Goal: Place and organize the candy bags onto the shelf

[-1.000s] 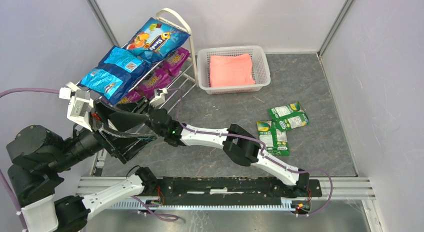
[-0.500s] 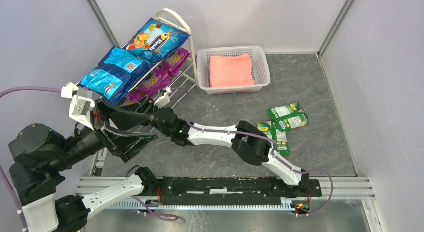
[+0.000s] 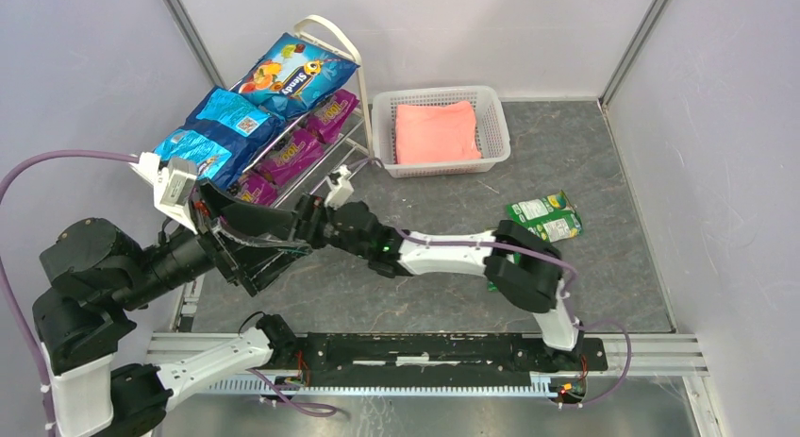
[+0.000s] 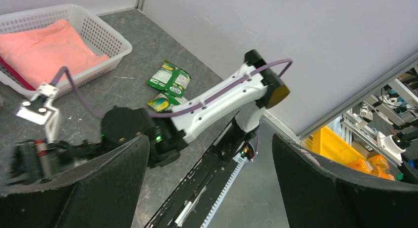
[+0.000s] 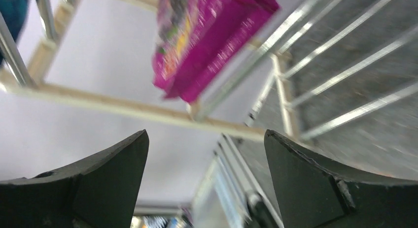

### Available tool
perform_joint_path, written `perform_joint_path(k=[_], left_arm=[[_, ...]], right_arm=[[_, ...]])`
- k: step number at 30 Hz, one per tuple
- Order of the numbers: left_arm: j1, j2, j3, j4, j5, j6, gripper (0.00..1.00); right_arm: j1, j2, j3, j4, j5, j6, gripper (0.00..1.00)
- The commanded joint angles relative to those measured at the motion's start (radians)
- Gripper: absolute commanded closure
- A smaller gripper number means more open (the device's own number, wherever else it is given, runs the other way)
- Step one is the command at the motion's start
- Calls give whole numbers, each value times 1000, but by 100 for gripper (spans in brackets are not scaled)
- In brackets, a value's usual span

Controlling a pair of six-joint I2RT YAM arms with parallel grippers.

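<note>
Overhead, gaps unclear, up close, right pincer wide, facing purple candy bag, left pincer wide.

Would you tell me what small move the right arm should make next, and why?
Probably draw the right gripper back from the shelf toward the green bags. Its jaws stand open with nothing between them, and those bags lie on the table, off the shelf.
</note>
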Motion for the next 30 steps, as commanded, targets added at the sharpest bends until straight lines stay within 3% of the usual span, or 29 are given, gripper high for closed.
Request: perform_joint_path(k=[1,5,7,11,13,15,17,24,26,30], left_arm=[[1,33,-6,21,-15,19,0],[1,43,-43,32,-34,30,0],[1,46,-79,55,-41,32,0],[1,61,-171,126,-26,28,0],[1,79,-216,165,-11,23,0],[2,101,-257,208,8,15,0],[1,127,-295,255,28,4,0],[1,223,-416,410,95,-76,0],[1,239,-445,443,103,-104,0],[1,259,-488,495,105,-144,0]], right_arm=[[-44,-235,-263,52,-90,-291,6],[-119,-478,-554,-36,-80,-554,6],[-156,-577,-602,-239,-1,-709,3],[-196,-716,-618,-720,416,-901,2],[-200,-759,-643,-849,604,-934,2],[-241,-796,-679,-931,683,-927,2],[-336,-843,-727,-964,659,-875,2],[-698,-1048,-915,-801,428,-813,2],[-760,-1033,-898,-791,408,-865,2],[-760,-879,-751,-882,476,-990,4]])
